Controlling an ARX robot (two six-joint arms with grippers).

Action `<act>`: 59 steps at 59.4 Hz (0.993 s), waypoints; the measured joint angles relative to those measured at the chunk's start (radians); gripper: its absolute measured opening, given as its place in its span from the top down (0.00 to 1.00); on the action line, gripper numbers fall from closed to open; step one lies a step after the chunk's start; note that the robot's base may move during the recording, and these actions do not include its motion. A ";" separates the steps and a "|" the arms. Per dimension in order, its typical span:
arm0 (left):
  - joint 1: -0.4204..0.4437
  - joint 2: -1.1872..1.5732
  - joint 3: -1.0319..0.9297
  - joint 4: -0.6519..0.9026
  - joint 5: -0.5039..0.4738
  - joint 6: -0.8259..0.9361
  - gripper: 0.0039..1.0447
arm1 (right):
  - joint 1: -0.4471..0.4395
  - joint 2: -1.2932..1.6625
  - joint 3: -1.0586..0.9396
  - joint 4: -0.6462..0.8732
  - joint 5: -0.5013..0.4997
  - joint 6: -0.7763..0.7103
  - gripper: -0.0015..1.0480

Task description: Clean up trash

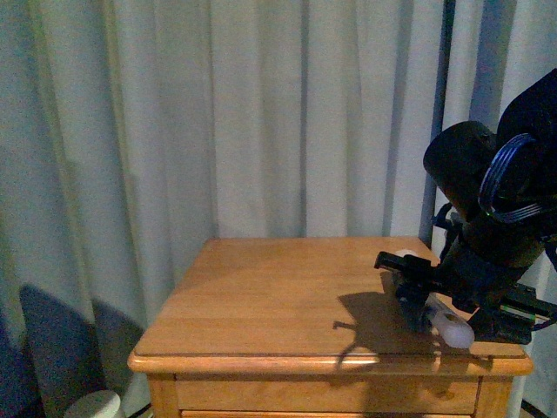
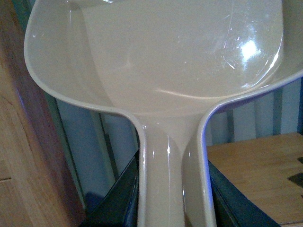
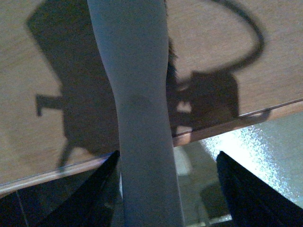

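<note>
Pale curtains (image 1: pixel 261 113) hang behind a wooden nightstand (image 1: pixel 261 305). Near its back right corner is the whitish far end of the brush (image 1: pixel 406 254), half hidden behind your right arm. Your right gripper (image 3: pixel 165 189) is clamped on the white handle of the brush (image 3: pixel 139 94), held low over the front right part of the top. Your left gripper (image 2: pixel 175 198) is closed round the stem of the beige dustpan (image 2: pixel 180 61). The pan hangs off to the side of the nightstand, out of the front view and not yet against any edge.

The risks from here lie in the sweep. No trash is in sight on the top, but if any lies there, a stroke from the wrong side could flick it off the back or the right side, down by the curtains. Sweep it forward before the pan's lip meets the wood and it would likely drop to the floor. Thin wrap may also cling to the bristles or skate under the lip. Your own arm blocks the front camera's sight of part of the top — you would be aiming partly blind.
</note>
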 joint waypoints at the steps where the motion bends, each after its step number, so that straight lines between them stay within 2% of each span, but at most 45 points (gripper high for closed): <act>1: 0.000 0.000 0.000 0.000 0.000 0.000 0.74 | 0.000 0.000 0.000 0.000 0.000 0.000 0.49; 15: 0.000 0.000 0.000 0.000 0.000 0.000 0.74 | 0.000 0.000 0.000 0.008 0.010 -0.005 0.81; 27: 0.000 0.000 0.000 0.000 0.000 0.000 0.74 | -0.002 -0.016 -0.029 0.060 0.031 -0.037 0.81; 37: 0.000 0.000 0.000 0.000 0.000 0.000 0.74 | 0.001 -0.148 -0.178 0.278 0.114 -0.144 0.81; 45: 0.000 0.000 0.000 0.000 0.000 0.000 0.74 | 0.005 -0.350 -0.350 0.474 0.136 -0.233 0.81; 59: 0.000 0.000 0.000 0.000 0.000 0.000 0.74 | 0.055 -0.686 -0.632 0.636 0.172 -0.361 0.81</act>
